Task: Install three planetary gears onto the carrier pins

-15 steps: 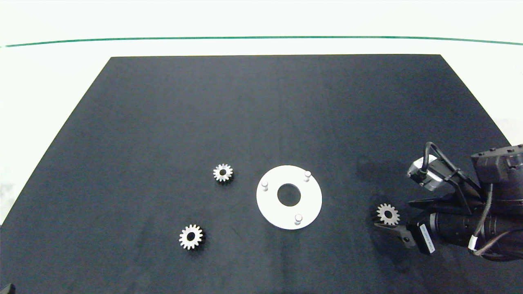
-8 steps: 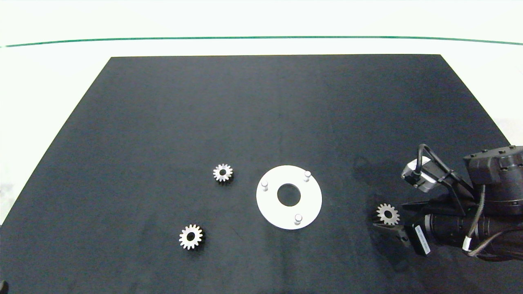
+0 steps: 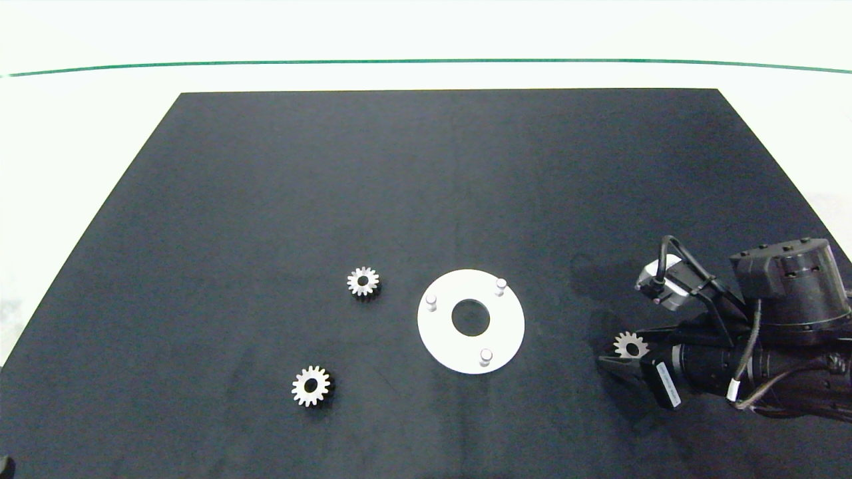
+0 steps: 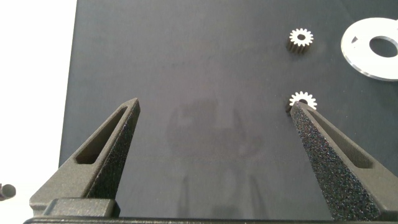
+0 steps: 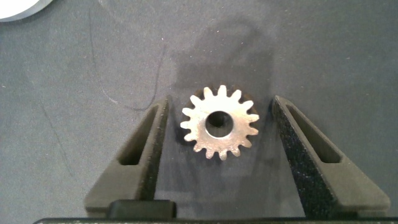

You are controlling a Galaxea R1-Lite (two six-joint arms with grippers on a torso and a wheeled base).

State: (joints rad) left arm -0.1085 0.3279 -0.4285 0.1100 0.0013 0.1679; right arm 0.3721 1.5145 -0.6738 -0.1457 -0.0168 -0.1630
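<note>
Head view: my right pincer (image 3: 616, 354) straddles rightmost gear (image 3: 630, 345), right of white disc (image 3: 470, 321); its three pins (image 3: 486, 356) bare. Black mat (image 3: 426, 199) on white table (image 3: 93, 133).

Right wrist view: fingers (image 5: 144, 149) apart, gear (image 5: 219, 122) centred between — close evenly, flats on teeth.

Left wrist view: left pincer (image 4: 214, 109) open, idle.

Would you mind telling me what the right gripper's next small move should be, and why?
Probably close the fingers. In the right wrist view the right gripper is open with the gear lying flat on the black mat between its fingers, a gap on each side, so it looks placed for the grasp. All three carrier pins on the white disc are bare.
</note>
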